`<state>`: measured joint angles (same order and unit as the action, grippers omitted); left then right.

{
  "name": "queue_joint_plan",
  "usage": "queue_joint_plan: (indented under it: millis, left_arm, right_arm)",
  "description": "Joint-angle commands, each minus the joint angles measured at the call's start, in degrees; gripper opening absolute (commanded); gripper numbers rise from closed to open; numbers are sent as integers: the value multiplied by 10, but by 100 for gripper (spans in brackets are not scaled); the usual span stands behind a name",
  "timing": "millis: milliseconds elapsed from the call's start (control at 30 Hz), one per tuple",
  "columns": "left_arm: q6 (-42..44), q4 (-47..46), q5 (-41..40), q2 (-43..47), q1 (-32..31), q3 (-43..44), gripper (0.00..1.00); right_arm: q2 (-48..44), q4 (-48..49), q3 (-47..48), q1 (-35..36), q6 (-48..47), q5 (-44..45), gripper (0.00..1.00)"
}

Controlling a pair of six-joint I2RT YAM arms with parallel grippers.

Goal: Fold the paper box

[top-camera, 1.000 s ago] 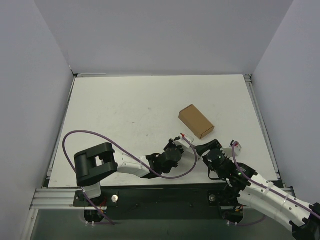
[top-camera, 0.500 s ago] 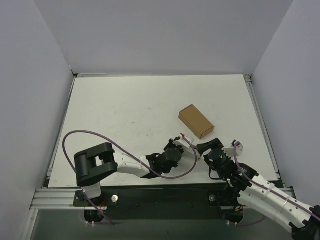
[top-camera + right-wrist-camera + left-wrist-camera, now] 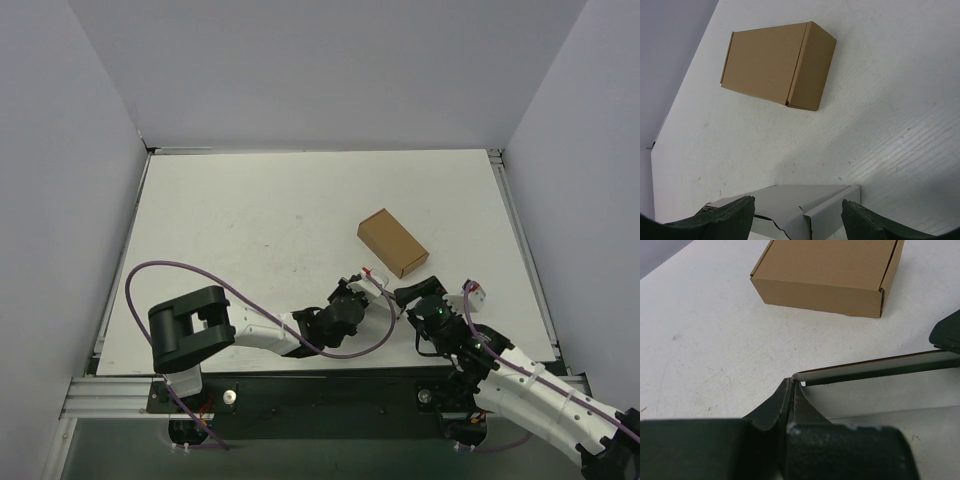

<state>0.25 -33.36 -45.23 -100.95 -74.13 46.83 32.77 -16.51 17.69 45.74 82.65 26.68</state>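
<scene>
Your left tool is pinching: its fingers are pressing together on the corner of the paper box, and the card's thin edge is running off to the right in that wrist view. Your right tool is spreading wide, with the white-grey card sitting in the gap between its two dark fingers. I can't tell whether either finger is touching it. At the card's right end a brighter panel is angling off from the rest along a crease. Beyond it, the small brown cardboard box is lying closed on the white table, apart from the card and both tools. From above, both tools are meeting near the table's front edge, right of centre, near the brown box.
</scene>
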Motion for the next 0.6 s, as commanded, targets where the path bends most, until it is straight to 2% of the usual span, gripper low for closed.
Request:
queue_joint_plan:
  millis: [0,333,567]
  left_arm:
    - [-6,139,37,-39,-12,-17,0]
    - [-6,152,32,-58,-19,-2,0]
    - [-10,153,34,-69,-22,3,0]
  right_arm:
    - [1,11,-15,-2,15,-2,68]
    - [-3,33,-40,1,39,-5,59]
    - [1,39,-49,13,54,10,39]
